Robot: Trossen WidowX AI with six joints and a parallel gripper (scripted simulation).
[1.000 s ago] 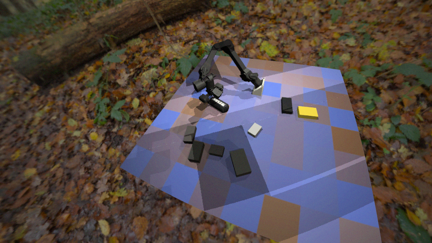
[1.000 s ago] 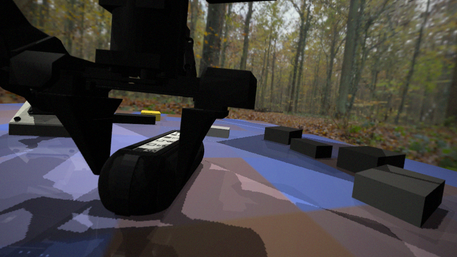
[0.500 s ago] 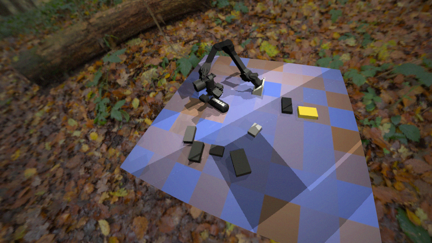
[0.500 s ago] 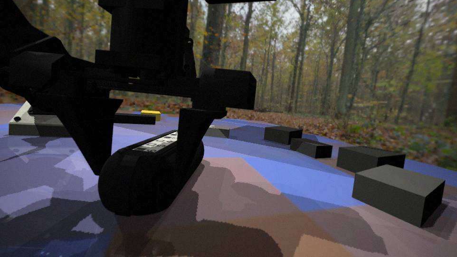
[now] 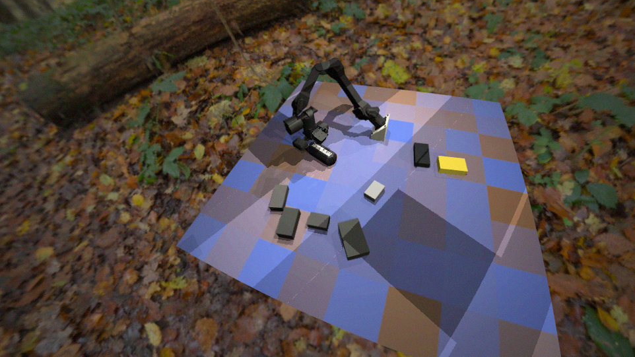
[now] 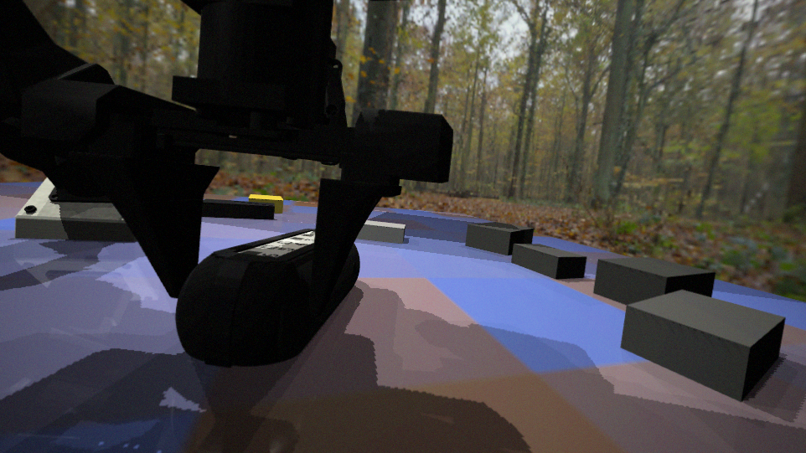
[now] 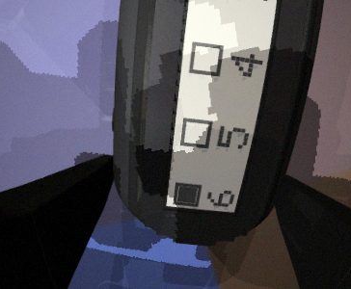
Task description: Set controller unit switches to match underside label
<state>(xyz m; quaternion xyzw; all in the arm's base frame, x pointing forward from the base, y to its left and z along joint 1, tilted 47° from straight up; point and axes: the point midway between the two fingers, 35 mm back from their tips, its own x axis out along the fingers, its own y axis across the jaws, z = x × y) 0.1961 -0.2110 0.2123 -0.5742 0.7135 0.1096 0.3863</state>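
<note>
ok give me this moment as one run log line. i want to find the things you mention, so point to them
controller unit [image 5: 329,158] [image 6: 229,311] [image 7: 148,96]: label up | gripper [image 5: 314,146] [image 6: 245,302] [image 7: 197,175]: fingers astride, grip unclear | squares: 4 empty, 5 empty, 6 filled | switches: hidden
</note>
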